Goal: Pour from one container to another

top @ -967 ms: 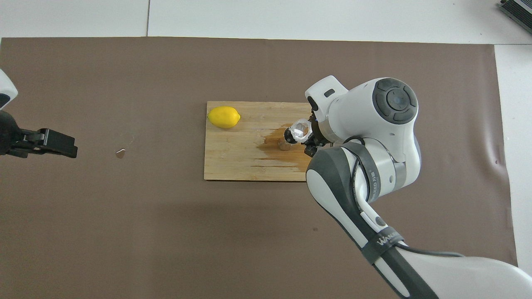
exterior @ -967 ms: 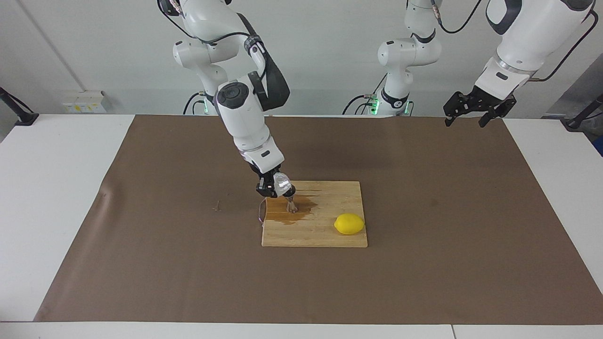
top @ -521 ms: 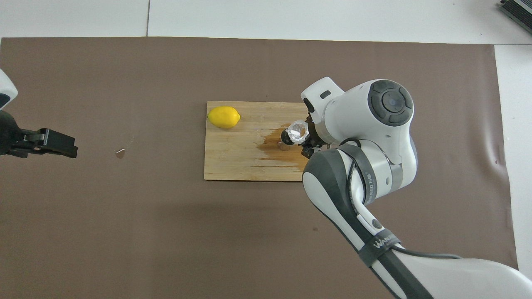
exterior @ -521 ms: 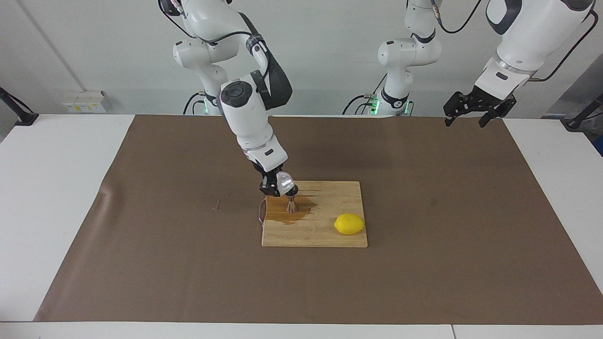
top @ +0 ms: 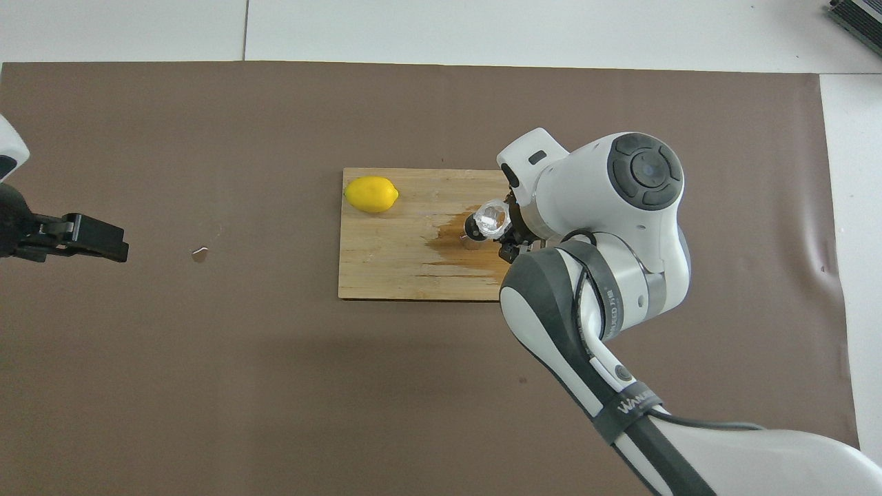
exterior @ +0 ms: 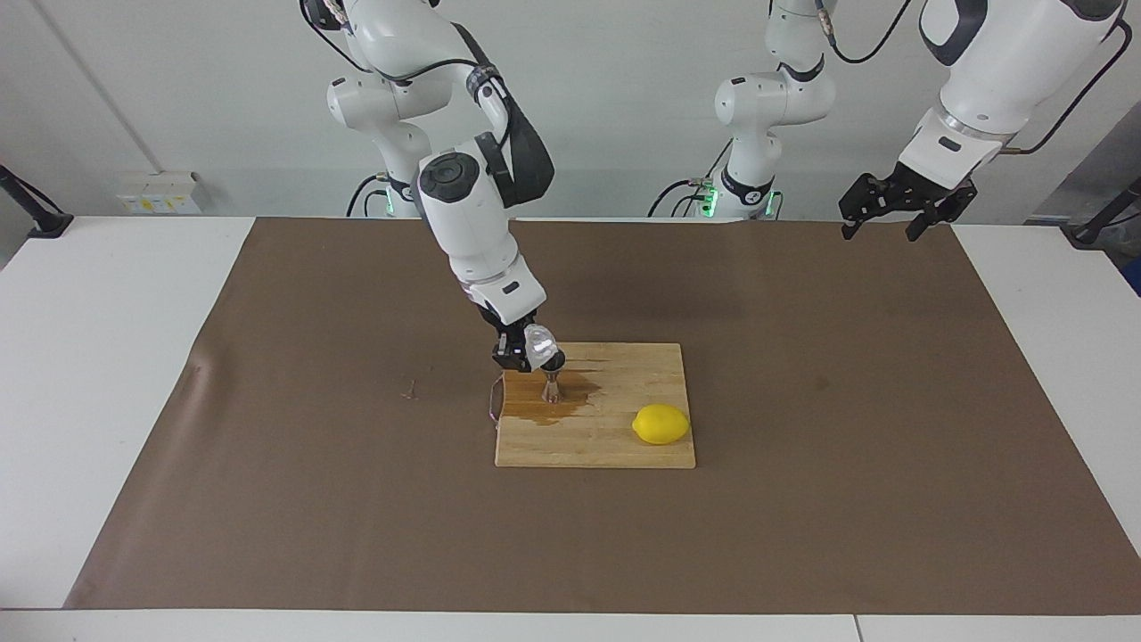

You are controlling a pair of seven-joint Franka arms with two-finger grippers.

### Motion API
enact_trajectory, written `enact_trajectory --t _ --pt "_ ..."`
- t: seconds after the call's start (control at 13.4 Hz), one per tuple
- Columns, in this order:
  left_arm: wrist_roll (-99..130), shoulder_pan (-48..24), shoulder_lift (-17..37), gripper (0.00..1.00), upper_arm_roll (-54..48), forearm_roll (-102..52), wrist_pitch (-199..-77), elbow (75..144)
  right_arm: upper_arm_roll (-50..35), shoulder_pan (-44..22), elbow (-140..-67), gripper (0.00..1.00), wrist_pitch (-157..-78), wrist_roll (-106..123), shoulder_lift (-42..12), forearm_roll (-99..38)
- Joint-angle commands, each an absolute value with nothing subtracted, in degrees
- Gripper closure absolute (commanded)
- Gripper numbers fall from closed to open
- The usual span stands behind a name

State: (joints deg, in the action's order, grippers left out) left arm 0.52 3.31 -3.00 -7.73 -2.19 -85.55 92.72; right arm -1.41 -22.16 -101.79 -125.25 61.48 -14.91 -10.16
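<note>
One brown mat (exterior: 802,401) over the table, one wooden cutting board (exterior: 624,446) at its middle, dark wet stain (exterior: 535,408) on the board's part toward the right arm's end. One lemon (exterior: 660,423) on the board, toward the left arm's end, well apart from the stain. Right gripper (exterior: 528,355) over the stained part, clamped on one clear cup (exterior: 537,342), cup tilted between the fingers, mouth down toward one small clear glass. Glass upright on the wet patch, directly under the cup; touching or a hair apart, hard to tell. Glass mostly hidden under cup in overhead view (top: 473,238). Left gripper (exterior: 891,218) waiting over the mat's edge at the left arm's end, fingers spread wide, holding nothing. Small speck (exterior: 410,389) on the mat, unidentifiable.
</note>
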Motion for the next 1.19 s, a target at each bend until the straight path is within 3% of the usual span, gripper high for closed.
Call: enact_trajectory --t 0.0,1.12 --pt "0.1 3.2 -4.5 0.00 -7.5 -1.7 -85.1 94.0 -1.8 -22.1 -101.2 0.63 -125.7 61.9 -14.4 -8.9" --pt "0.1 3.2 -4.5 0.00 -7.5 -1.7 -85.1 94.0 -1.8 -23.3 -103.6 0.65 -125.6 60.9 -13.5 -0.8"
